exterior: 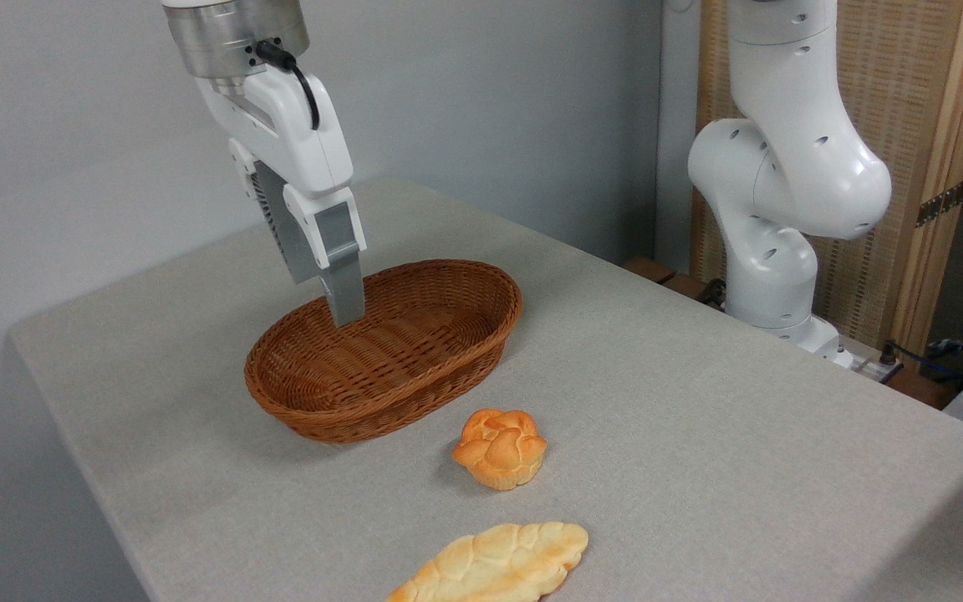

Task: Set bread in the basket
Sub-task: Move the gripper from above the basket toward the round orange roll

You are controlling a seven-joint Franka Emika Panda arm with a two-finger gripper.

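Jaws (346,311): empty; whether spread or pressed together you cannot tell; hanging over the basket (481,339).
Bread (500,447): on the counter (699,435), just beside the basket at 5 o'clock; likely light, soft. Pinch the paler base sides gently.

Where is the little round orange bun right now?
The small round orange-golden bun sits on the grey table, just in front of the oval woven wicker basket and behind the long flat pale-golden loaf.
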